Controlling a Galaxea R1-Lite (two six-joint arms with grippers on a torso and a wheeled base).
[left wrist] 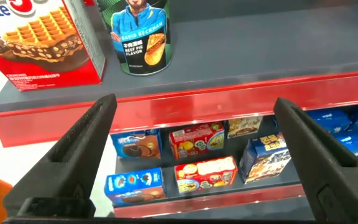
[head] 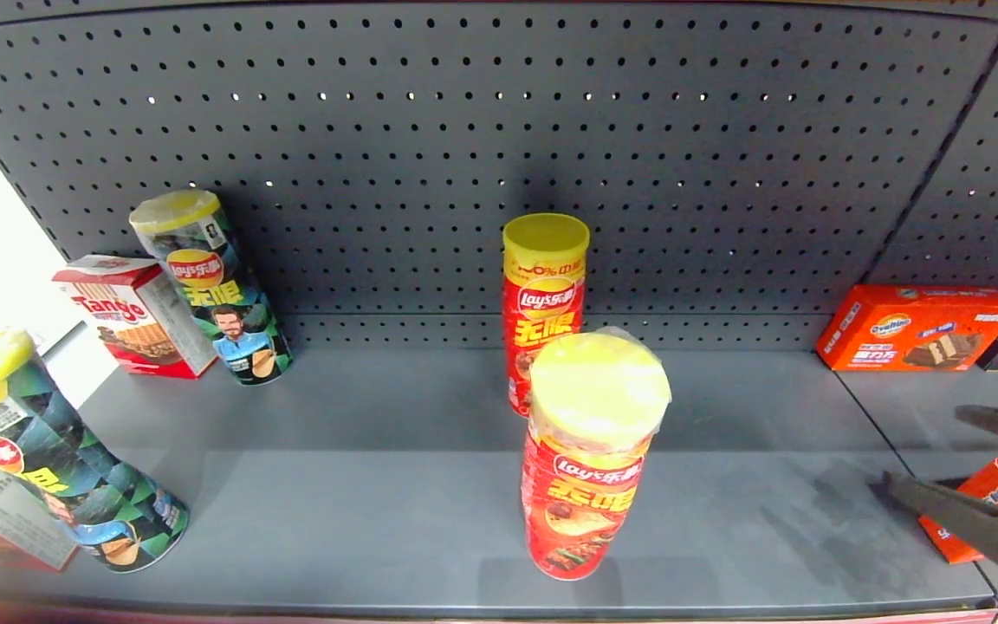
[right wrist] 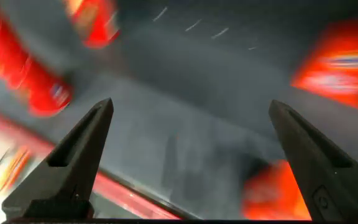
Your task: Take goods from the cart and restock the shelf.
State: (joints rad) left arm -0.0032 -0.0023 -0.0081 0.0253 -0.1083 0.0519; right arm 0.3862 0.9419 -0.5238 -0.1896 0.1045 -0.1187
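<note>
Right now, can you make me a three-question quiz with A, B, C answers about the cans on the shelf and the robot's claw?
1. Where does the nearer red can stand?
A) in front of the other red can
B) on the floor
C) lying on its side

2. How many red cans are on the shelf?
A) one
B) two
C) five

3. How is the right gripper?
A) shut on a can
B) shut on a box
C) open, holding nothing

Answers:
1 A, it stands upright closer to the shelf's front edge.
2 B, just two red ones stand mid-shelf.
3 C, its jaws stand wide apart, gripping nothing.
</note>
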